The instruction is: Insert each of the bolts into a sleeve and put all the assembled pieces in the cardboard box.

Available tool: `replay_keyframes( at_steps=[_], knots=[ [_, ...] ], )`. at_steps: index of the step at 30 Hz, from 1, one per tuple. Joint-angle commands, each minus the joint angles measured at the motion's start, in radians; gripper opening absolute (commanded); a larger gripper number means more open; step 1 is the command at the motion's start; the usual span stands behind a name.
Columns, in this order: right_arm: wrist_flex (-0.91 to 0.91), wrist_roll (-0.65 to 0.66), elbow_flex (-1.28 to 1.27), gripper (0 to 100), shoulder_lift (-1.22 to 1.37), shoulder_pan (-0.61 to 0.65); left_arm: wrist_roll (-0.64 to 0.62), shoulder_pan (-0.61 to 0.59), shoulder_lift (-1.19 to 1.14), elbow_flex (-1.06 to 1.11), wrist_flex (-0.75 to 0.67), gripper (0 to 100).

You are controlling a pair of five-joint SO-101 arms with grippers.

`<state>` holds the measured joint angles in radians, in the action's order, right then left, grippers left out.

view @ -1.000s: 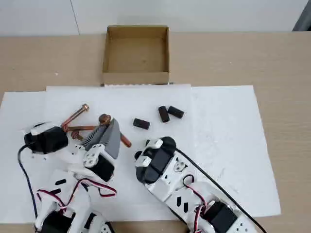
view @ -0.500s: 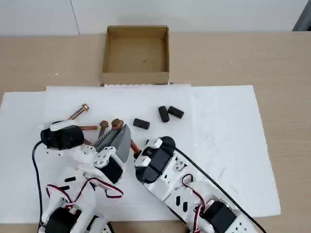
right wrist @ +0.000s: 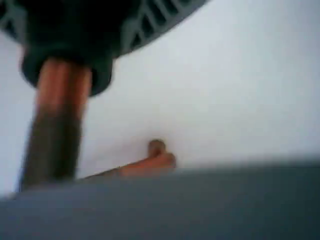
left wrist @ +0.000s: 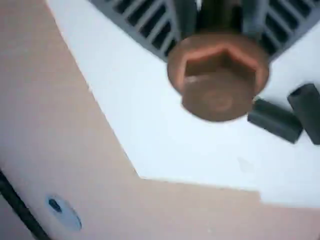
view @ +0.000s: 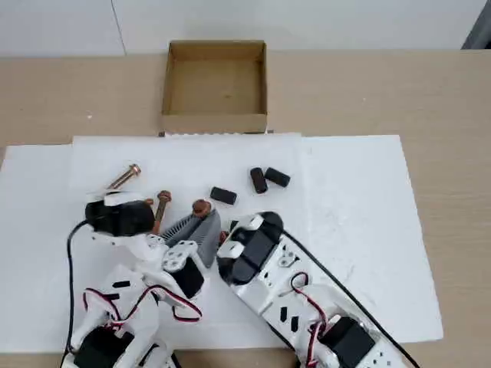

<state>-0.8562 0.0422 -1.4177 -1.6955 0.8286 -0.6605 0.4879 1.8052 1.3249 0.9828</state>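
White paper (view: 360,230) on the table (view: 77,92) is carrying the parts, and we are noting the left end effector (view: 201,218) clamping a bolt (view: 201,207), head pointing toward the cardboard box (view: 215,123), while the nearest sleeve (view: 223,195) is lying crosswise just beyond that head, nearer this arm.

My left arm stood up from the near left edge of the table and bent rightward at the wrist. My left gripper (view: 201,218) was clamped on a bolt (left wrist: 217,75) just behind its head, with a grey slatted finger (left wrist: 135,20) on either side of the shank. My right arm lay low, stretched from the near right toward the far left, and my right gripper (view: 230,234) sat just beside the left one.
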Motion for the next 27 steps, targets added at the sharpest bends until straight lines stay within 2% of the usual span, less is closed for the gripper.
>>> replay_keyframes(
  at_steps=[1, 6, 10, 19, 25, 27],
  knots=[
    [0.033, 0.008, 0.012, 0.2, -0.01, -0.019, 0.014, 0.021, 0.008, -0.005, 0.02, 0],
    [0.033, 0.008, 0.015, 0.2, -0.012, -0.019, 0.075, 0.112, 0.006, -0.002, 0.12, 0],
    [0.033, 0.008, 0.018, 0.2, -0.012, -0.018, 0.132, 0.127, 0.006, 0.031, 0.18, 0],
    [0.033, 0.009, 0.02, 0.2, -0.012, -0.018, 0.144, 0.121, 0.008, 0.068, 0.175, 2],
    [0.033, 0.009, 0.02, 0.2, -0.012, -0.018, 0.192, 0.118, 0.006, 0.067, 0.175, 23],
    [0.033, 0.009, 0.02, 0.2, -0.012, -0.018, 0.192, 0.107, 0.006, 0.067, 0.176, 26]
  ],
)
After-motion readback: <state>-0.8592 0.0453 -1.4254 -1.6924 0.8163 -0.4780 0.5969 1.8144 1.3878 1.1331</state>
